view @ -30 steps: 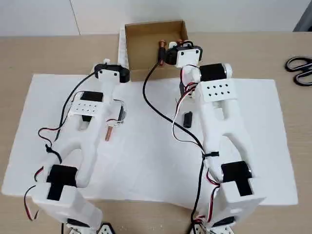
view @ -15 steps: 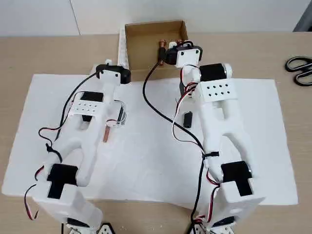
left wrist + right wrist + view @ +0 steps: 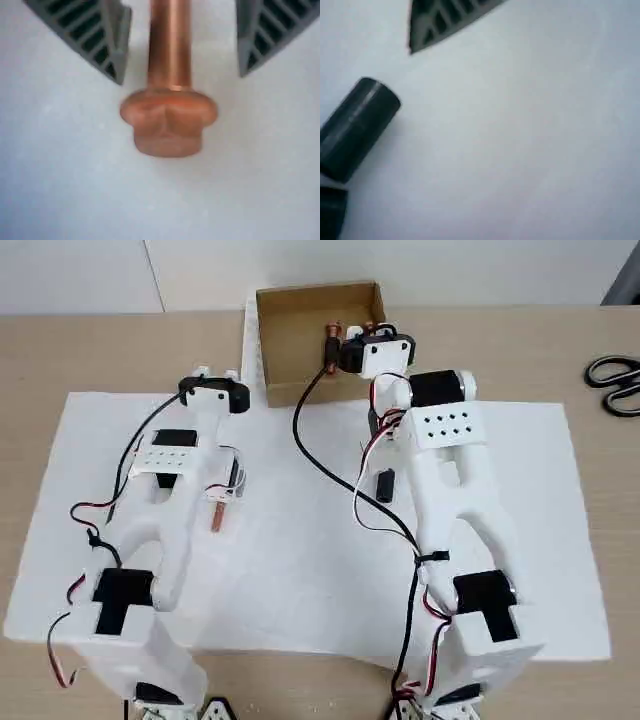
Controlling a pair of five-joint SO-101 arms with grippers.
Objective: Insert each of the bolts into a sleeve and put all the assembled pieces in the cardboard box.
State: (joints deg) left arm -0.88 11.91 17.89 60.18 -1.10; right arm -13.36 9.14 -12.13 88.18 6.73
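The left gripper [image 3: 180,72] is hanging open astride the copper-coloured bolt [image 3: 169,120], which is lying on the white sheet [image 3: 300,570]; its ribbed grey fingers [image 3: 95,35] are not touching the smooth round shaft. The grasping step seems to be starting. Next, the fingers are needing to close squarely on the shaft, behind the flanged head. The short black sleeve [image 3: 357,127], a plain tube, is lying well apart.

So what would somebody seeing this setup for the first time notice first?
Most striking is the copper bolt lying on the white sheet between the open fingers of the left gripper, which do not touch it. Next comes the cardboard box at the sheet's far edge with copper pieces in it, then the black sleeve lying loose beside the right arm.
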